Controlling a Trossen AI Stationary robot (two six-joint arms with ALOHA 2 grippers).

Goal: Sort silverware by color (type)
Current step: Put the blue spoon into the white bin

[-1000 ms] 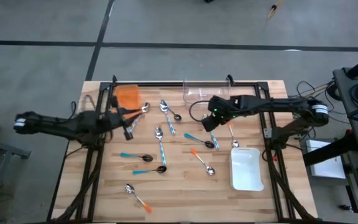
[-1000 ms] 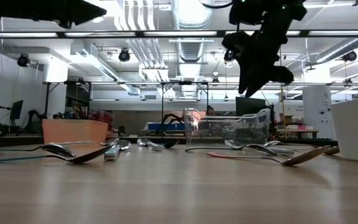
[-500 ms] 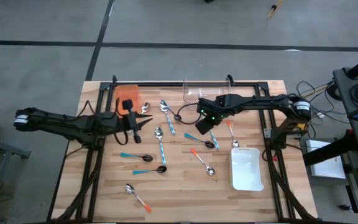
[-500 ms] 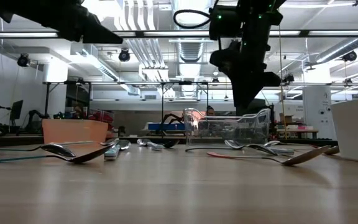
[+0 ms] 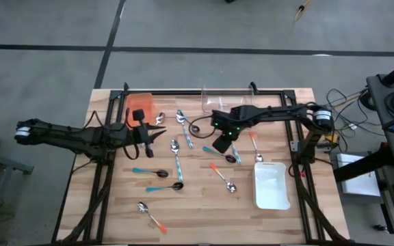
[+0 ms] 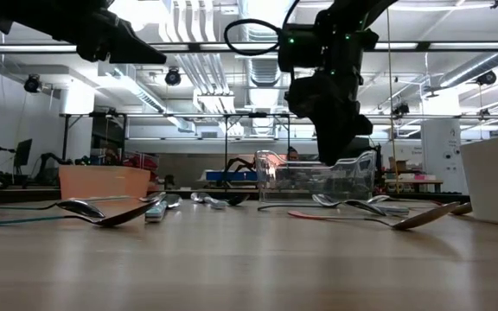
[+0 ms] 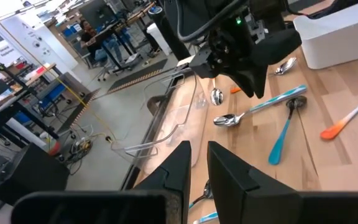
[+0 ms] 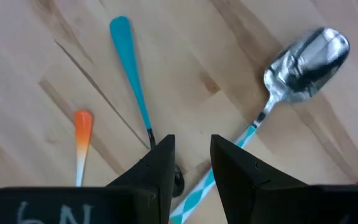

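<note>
Spoons with teal, orange or patterned handles lie flat and scattered on the wooden table. My right gripper point(image 5: 222, 145) hangs open, pointing down, just above a teal-handled spoon point(image 8: 133, 81) and touches nothing. A patterned-handled spoon point(image 8: 303, 55) runs under its fingers, and an orange handle point(image 8: 81, 134) lies beside them. In the low view my right gripper point(image 6: 340, 149) is clear of the tabletop. My left gripper point(image 5: 159, 133) hovers near the orange tray point(image 5: 141, 104), nearly level, its fingers point(image 7: 182, 163) a narrow gap apart and empty.
A clear tray point(image 5: 228, 100) stands at the far edge and a white tray point(image 5: 271, 186) at the near right. More spoons lie at the table's middle point(image 5: 176, 158), near left point(image 5: 152, 216) and beside the orange tray point(image 5: 159, 118). A black frame rims the table.
My right gripper has moved toward the table's left and near edges and come down, rolling as it went, so it now hangs over the teal-handled spoon. My left gripper has edged toward the table's right, away from the orange tray. No spoon has moved.
</note>
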